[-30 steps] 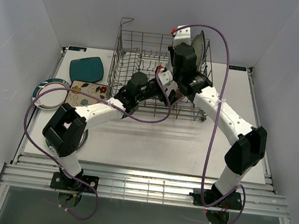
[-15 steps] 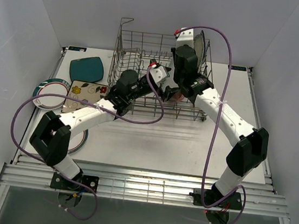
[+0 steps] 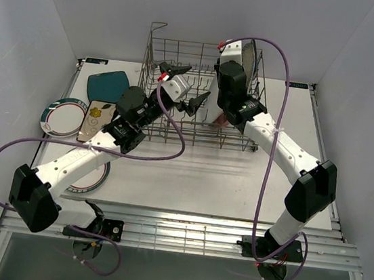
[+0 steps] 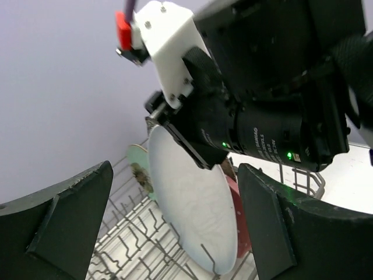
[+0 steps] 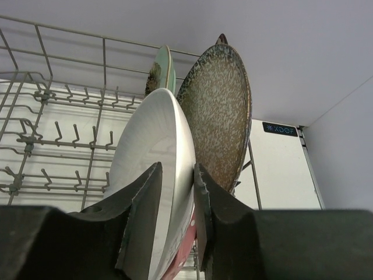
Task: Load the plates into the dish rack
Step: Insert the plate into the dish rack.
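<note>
At the table's left edge, plates are lying flat outside the dish rack point(image 3: 185, 43): a teal-rimmed round plate point(image 3: 59, 116), a floral square plate point(image 3: 96, 118) and a teal square plate point(image 3: 108, 86). A fourth round plate point(image 3: 97, 173) is showing partly under the left arm. Further right, your left gripper point(image 4: 175, 169) is hovering over the rack with its claw spread wide and holding nothing, pointing at the right wrist. You are better off keeping it back so that the two arms are not crowding each other.

At the rack's far right, your right gripper point(image 5: 176, 169) is straddling the rim of a white plate point(image 5: 151, 146) standing on edge among the tines. Whether the fingers are pinching the rim or only flanking it cannot be told. The speckled plate point(image 5: 218, 122) is standing just beside it, with the mint green plate point(image 5: 165, 67) behind.

By this reading you are seating the white plate. Be letting its foot settle between tines, spreading the fingers fully, then drawing away along the plate's own plane, so that neither finger is dragging it onto its speckled neighbour.
</note>
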Available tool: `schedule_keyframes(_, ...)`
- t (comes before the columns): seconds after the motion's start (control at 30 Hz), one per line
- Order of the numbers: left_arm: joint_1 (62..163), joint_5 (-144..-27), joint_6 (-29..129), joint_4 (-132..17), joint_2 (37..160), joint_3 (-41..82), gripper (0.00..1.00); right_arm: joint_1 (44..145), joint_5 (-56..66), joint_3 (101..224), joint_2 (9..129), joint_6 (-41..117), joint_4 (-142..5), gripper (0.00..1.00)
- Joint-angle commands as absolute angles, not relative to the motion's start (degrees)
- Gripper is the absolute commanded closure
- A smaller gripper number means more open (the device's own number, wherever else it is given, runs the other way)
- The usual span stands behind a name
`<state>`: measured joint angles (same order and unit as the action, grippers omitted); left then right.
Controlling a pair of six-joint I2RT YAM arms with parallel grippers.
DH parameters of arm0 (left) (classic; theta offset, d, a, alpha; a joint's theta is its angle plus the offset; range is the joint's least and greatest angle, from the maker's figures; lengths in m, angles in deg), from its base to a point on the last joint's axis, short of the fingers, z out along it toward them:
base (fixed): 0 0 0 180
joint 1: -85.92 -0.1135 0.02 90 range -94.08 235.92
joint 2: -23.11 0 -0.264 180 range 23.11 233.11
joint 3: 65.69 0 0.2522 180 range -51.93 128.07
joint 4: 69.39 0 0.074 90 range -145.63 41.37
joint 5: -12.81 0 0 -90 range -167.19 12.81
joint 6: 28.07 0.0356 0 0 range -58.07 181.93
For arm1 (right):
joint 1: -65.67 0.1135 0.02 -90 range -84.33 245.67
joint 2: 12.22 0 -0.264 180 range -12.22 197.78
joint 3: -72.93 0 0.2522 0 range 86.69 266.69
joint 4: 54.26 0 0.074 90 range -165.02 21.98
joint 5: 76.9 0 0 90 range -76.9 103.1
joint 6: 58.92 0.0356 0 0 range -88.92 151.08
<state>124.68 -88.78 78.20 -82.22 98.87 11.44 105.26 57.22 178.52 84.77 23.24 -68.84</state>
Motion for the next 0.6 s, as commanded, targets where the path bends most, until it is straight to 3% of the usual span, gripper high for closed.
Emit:
schedule_keyframes(0.0,124.4,-85.4,80.6,-78.4,93.3,12.2,0.02,106.3,53.0,175.4,85.3,25.2,-74.5,0.66)
schedule_keyframes(0.23,124.4,-84.0,83.1,-73.8,84.5,8.8,0.02,106.3,53.3,174.2,83.8,25.0,-73.8,0.53)
schedule_keyframes(0.37,124.4,-81.9,81.9,-71.5,79.4,7.8,0.02,106.3,53.4,174.6,83.8,24.9,-73.8,0.51)
schedule_keyframes(0.57,124.4,-82.7,80.0,-68.2,74.7,8.2,0.02,106.3,53.7,174.7,83.4,25.0,-73.7,0.24)
